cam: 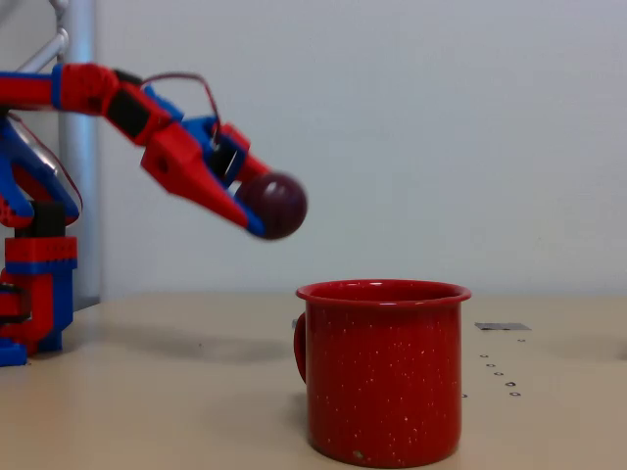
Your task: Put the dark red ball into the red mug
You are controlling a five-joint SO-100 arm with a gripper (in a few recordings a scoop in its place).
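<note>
Carry step: gripper (263, 211) fingers pinching dark red ball (273, 205) aloft, left of red mug (383, 372) on tabletop (176, 392); next, shift right over rim, release

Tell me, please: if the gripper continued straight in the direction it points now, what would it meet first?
The gripper, shut on the dark red ball, points down and to the right in the fixed view. Going straight on, it would probably meet the rim of the red mug first, though depth is unclear from this side view.
</note>
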